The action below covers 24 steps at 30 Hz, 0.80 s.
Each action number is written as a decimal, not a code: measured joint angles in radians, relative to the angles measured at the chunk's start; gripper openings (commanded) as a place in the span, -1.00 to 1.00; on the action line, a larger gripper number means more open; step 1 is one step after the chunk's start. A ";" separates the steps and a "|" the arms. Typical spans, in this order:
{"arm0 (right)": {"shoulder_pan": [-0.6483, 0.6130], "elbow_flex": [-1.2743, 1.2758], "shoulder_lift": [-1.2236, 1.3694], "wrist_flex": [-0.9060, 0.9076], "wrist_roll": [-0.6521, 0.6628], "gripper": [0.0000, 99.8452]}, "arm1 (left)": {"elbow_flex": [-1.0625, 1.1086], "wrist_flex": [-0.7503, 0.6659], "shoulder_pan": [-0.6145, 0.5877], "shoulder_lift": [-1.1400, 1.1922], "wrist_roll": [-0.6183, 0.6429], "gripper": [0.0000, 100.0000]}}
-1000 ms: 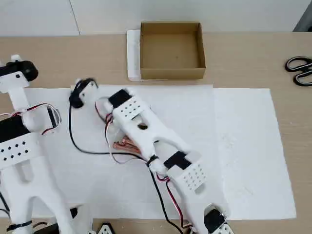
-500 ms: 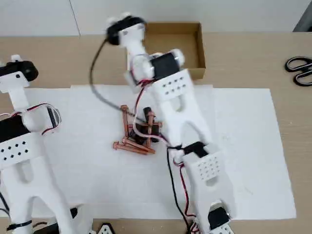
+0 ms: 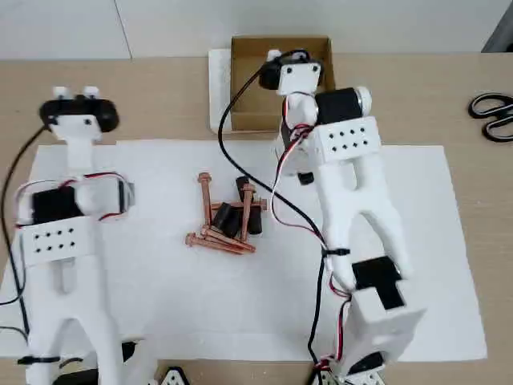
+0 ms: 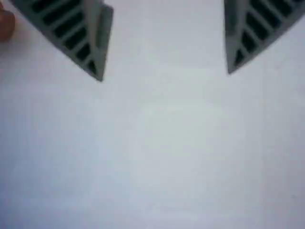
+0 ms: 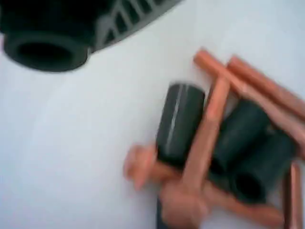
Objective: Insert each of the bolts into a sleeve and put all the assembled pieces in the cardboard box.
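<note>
Right gripper (image 5: pixel 62 31) seemingly clamped on black sleeve (image 5: pixel 45 47). Left gripper (image 4: pixel 163 75) spread wide, empty, above paper (image 4: pixel 162 157). Bolts (image 3: pixel 216 234) heaped at the centre; cardboard box (image 3: pixel 329 76) at 12 o'clock. Step: first pairing. Next: bolt aligned with bore.

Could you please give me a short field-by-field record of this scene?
Left gripper: jaws open, empty, over the white paper
Right gripper: shut on a black sleeve
Loose parts: copper bolts and spare sleeves piled on the paper
Cardboard box: far side of the table, visible part empty
Scissors: on the table, far right
</note>
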 measured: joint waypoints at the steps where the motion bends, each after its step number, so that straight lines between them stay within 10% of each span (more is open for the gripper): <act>1: 0.008 0.034 -0.006 -0.003 0.011 -0.87 | 0.025 -0.021 0.017 0.000 0.000 -0.68; 24: 0.163 0.430 0.031 -0.351 0.037 -0.87 | 0.097 -0.130 0.063 0.000 0.043 -0.68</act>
